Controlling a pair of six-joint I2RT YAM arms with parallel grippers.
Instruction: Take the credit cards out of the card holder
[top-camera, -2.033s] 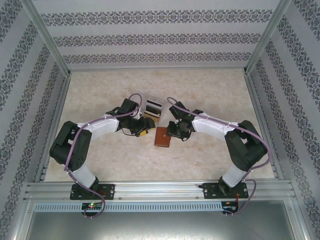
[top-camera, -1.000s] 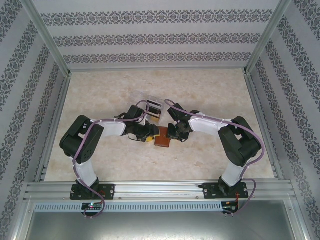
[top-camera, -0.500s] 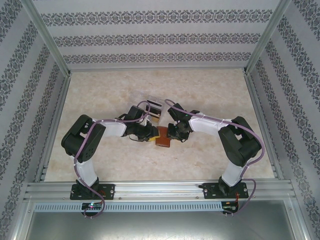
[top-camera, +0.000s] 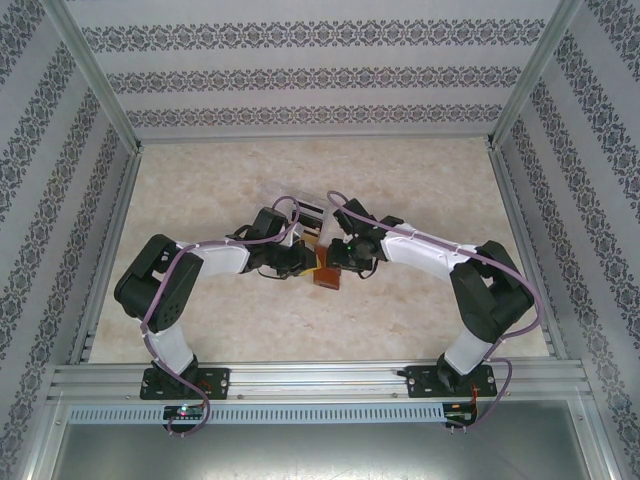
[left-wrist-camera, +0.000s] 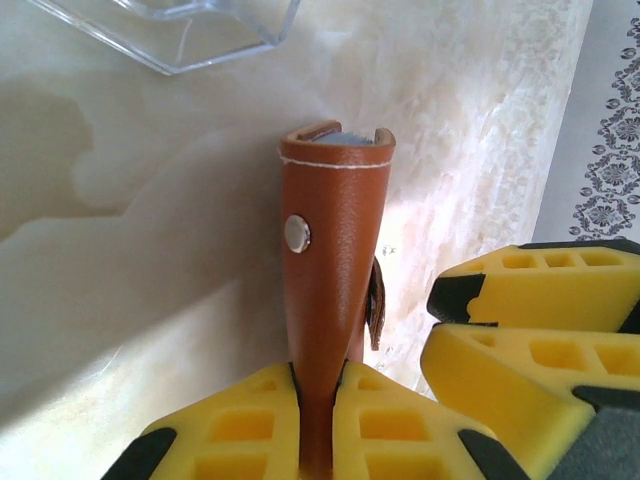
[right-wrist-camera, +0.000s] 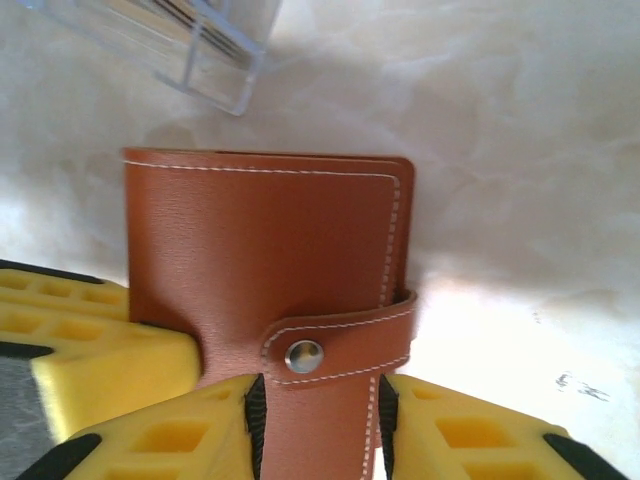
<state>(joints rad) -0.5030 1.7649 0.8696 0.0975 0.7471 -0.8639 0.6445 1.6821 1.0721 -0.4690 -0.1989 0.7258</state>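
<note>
The left gripper (left-wrist-camera: 318, 405) is clamped on the left edge of the brown card holder (left-wrist-camera: 335, 230), apparently standing it on edge near the centre of the table (top-camera: 420, 180) to brace it. From 3 o'clock, the right gripper (right-wrist-camera: 322, 405) straddles the snap strap (right-wrist-camera: 340, 345), its fingers just beside the strap's edges. Whether they pinch it I cannot tell. The strap looks fastened, so unsnapping likely comes first. Beyond, at 11 o'clock, sits a clear plastic case (right-wrist-camera: 200, 50).

Bright, even light — pale glare on the table (left-wrist-camera: 470, 130), soft shadows, wrist close-ups slightly blurred.
</note>
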